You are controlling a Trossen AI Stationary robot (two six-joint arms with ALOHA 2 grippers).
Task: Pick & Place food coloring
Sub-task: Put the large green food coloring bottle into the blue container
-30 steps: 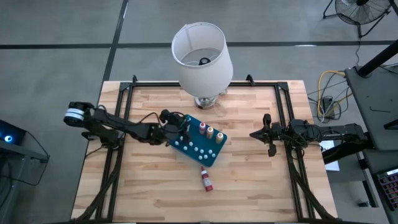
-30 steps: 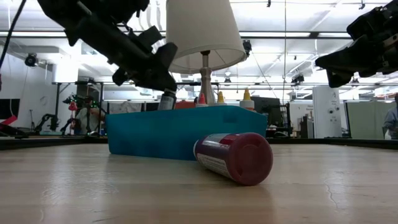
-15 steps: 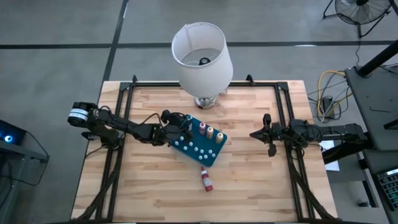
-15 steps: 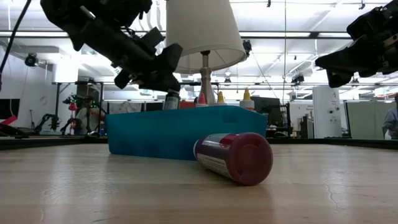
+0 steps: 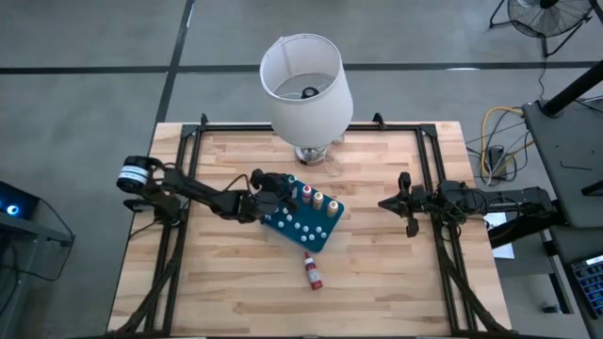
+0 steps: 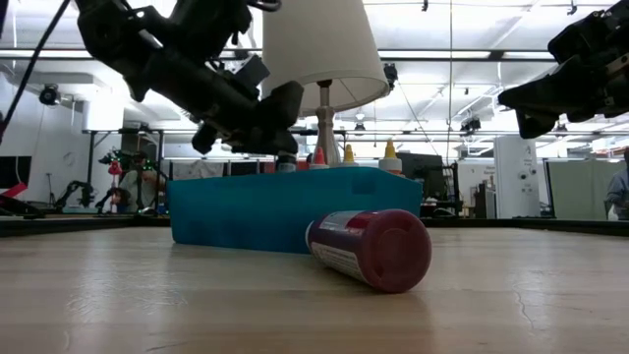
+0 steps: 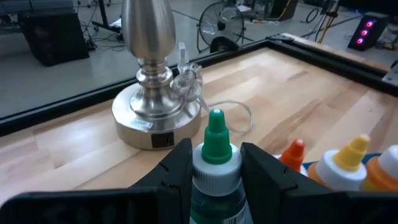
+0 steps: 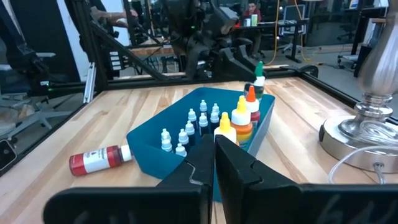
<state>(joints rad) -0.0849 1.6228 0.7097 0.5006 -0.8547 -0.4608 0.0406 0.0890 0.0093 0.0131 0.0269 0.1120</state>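
A green squeeze bottle (image 7: 216,140) with a white collar stands between the fingers of my left gripper (image 5: 274,190), which is shut on it over the far left corner of the teal tray (image 5: 320,235). Red, yellow and orange bottles (image 5: 318,200) stand upright in a row in the tray, just right of the green one. Another red bottle (image 5: 312,271) lies on its side on the table near the tray's near edge. My right gripper (image 5: 407,204) is shut on nothing and waits by the table's right edge. My left gripper pinches the green bottle between its two fingers (image 7: 181,167) at the white collar (image 7: 216,169) and the body just under it. The fingers come from the table's left, slanting slightly down. The bottle stands upright. The tray wall hides whether its base rests in the tray.
A lamp with a white shade (image 5: 304,83) and a silver base (image 7: 155,118) stands at the far edge, its clear cord trailing on the wood. Several small white-capped vials (image 8: 193,127) fill the tray's near half. Bare wood lies left, near and right of the tray.
My left gripper has carried the green bottle toward the table's right, from beside the tray's left corner to over it, closer to the row of bottles. The bottle has stayed upright and the gripper shut on it.
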